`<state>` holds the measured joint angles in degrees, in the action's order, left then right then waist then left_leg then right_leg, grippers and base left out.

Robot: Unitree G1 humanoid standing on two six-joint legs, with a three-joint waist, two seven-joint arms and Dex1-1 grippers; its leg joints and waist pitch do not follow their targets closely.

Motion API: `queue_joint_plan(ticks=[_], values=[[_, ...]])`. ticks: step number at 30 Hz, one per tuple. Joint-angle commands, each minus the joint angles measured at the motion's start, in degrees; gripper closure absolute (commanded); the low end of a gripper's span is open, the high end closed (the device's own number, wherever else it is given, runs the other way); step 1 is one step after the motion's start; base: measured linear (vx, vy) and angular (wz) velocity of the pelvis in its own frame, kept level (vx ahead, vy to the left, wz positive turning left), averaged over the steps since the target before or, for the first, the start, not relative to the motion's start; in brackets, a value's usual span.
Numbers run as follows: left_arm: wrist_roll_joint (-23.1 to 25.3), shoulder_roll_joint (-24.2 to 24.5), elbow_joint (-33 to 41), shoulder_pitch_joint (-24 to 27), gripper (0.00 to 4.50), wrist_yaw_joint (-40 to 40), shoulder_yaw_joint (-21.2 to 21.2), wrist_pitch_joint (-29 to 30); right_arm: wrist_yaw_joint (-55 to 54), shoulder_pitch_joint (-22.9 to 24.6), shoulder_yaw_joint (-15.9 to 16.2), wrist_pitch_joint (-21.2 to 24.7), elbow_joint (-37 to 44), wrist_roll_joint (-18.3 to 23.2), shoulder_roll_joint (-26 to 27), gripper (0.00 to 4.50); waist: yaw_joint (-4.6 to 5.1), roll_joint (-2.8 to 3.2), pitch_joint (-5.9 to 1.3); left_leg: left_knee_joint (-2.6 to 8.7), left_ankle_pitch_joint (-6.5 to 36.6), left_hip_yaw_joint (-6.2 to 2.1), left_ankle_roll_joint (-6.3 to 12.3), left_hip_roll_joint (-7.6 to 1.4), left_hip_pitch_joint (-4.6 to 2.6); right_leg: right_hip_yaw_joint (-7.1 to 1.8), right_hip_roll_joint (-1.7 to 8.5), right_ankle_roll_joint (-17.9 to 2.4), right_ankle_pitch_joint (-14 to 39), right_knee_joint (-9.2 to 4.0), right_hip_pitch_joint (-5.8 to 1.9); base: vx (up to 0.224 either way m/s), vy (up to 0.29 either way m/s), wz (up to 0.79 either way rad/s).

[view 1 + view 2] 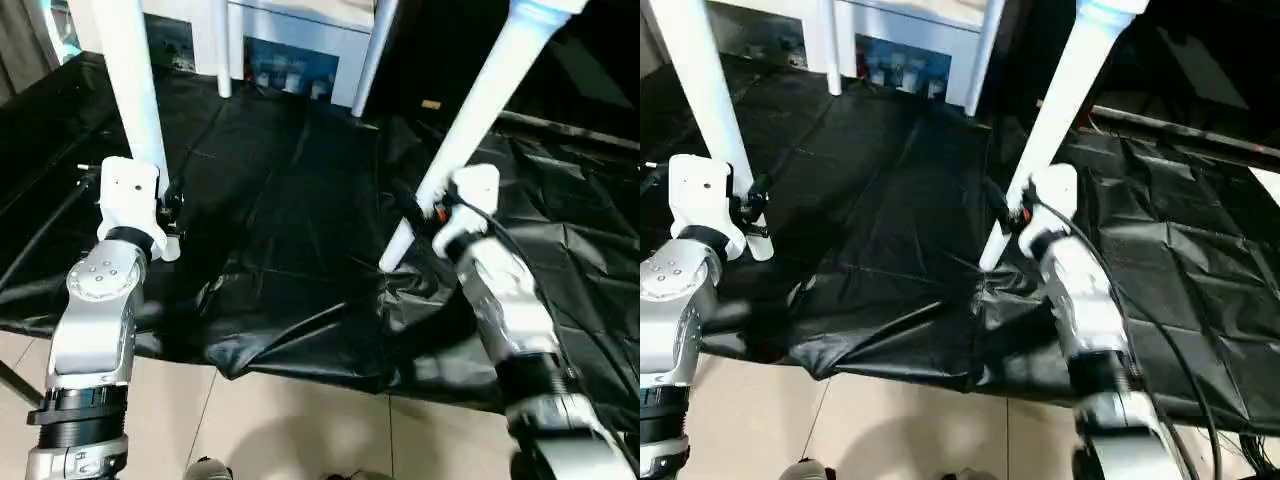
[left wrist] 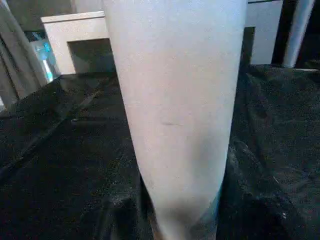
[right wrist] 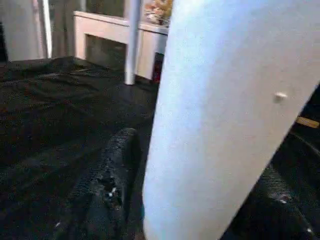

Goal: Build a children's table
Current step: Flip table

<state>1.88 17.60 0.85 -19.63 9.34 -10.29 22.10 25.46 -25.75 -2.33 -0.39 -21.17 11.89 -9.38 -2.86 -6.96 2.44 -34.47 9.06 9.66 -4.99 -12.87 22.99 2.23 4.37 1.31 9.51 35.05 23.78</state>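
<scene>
Left side first: our left gripper (image 1: 165,215) is clamped on the near-left leg (image 1: 135,90), low down by its narrow tip, so we steer the free end while the thick end stays up toward the tabletop; the left wrist view looks level at the tube from the side, so the grip looks square-on. Legs run up out of frame, so the table seems to be standing with all four legs in, feet on the black sheet (image 1: 290,230); we can't see the tabletop itself or any socket. The two far legs (image 1: 368,60) stand on the sheet at the back, in front of a white cabinet (image 1: 290,50). Right side: our right gripper (image 1: 425,212) has its black fingers (image 3: 107,185) on either side of the near-right leg (image 1: 480,110), again near the tip, which touches the sheet. Jaws sit close around the tube; we can't tell if they're actually biting yet. That leg leans outward more than the left one, so our guess is it isn't seated straight and the low hold gives leverage to swing it in.
</scene>
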Motion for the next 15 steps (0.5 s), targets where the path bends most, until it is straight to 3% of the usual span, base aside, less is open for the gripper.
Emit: queue_joint_plan(ticks=[1,6,12,13,14,15], values=[[1.95,0.36,0.20,0.71,2.91,1.39,4.67,-0.55,4.81,1.92,5.41,2.22,4.06,1.06,0.32,2.34,-0.15,2.46,-3.43,4.76,20.13,0.16,-2.99,-0.13,-2.10,-1.16,1.54,-7.27,11.16,-3.74,-1.72,0.000,0.000,0.00],[2.23,1.26,0.38,1.17,2.91,1.54,4.29,-0.58,7.72,6.09,7.45,5.12,11.61,2.40,-1.04,2.78,-0.29,2.37,-3.29,4.94,22.71,-0.04,-3.28,-0.16,-2.07,-1.20,1.63,-6.50,14.78,-4.12,-1.46,0.000,0.000,0.00],[3.02,2.02,3.22,3.83,2.91,0.93,3.91,0.50,7.04,8.99,8.28,6.46,15.29,0.32,-1.90,2.86,-0.29,2.40,-3.06,5.12,25.46,-0.22,-3.82,-0.20,-2.08,-1.19,1.71,-5.76,18.29,-4.47,-1.09,0.000,0.000,0.00],[2.66,1.89,3.36,4.14,2.91,0.96,3.60,0.57,6.37,9.04,8.26,6.44,15.21,-0.37,-1.96,2.86,-0.25,2.13,-3.03,5.12,25.56,-0.18,-3.80,-0.20,-2.05,-1.19,1.72,-5.69,18.69,-4.56,-1.07,0.000,0.000,0.00],[1.86,1.86,3.65,4.62,2.56,1.72,3.42,0.88,5.79,9.07,8.07,6.18,15.05,-0.86,-1.98,2.86,-0.27,2.03,-2.93,5.15,25.83,-0.23,-3.80,-0.17,-1.99,-1.19,1.78,-5.43,19.96,-4.59,-1.02,0.000,0.000,0.00],[0.68,2.25,3.49,5.53,2.21,3.29,3.33,0.64,5.86,9.13,7.85,6.35,15.10,-0.66,-2.09,2.31,-0.13,1.14,-2.94,5.03,25.82,-0.08,-3.57,-0.14,-1.93,-1.18,1.75,-5.13,20.78,-4.81,-0.97,0.000,0.000,0.00]])
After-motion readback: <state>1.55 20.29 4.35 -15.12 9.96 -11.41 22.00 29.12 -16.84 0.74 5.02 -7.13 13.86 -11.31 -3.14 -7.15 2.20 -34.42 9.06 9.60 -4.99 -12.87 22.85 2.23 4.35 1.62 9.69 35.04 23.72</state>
